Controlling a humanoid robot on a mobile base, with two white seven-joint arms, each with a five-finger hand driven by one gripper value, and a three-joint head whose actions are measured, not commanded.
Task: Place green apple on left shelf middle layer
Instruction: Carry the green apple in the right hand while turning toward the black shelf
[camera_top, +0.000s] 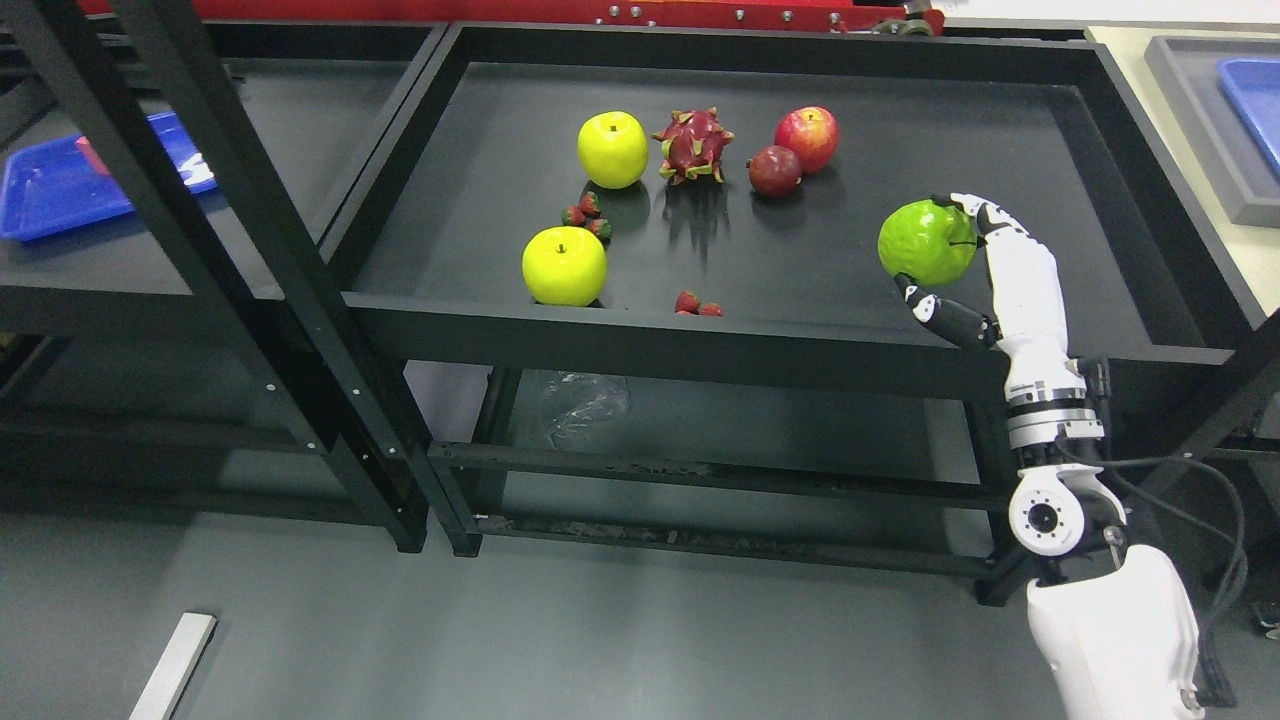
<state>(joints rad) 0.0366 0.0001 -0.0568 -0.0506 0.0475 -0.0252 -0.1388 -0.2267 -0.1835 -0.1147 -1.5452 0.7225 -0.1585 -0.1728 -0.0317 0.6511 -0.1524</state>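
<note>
My right hand (950, 260) reaches up from the lower right and is shut on a green apple (922, 244), holding it over the right part of the black shelf tray (760, 335). The thumb (940, 312) sits under the apple and the fingers curl over its top right. The left shelf (250, 120) stands at the picture's left behind black uprights. My left arm does not show.
On the same tray lie two yellow apples (612, 149) (564, 265), a dragon fruit (692, 145), a red apple (807, 137), a dark red fruit (774, 170) and small strawberries (588, 214) (696, 304). A blue tray (50, 185) rests on the left shelf. Black uprights (230, 200) separate the shelves.
</note>
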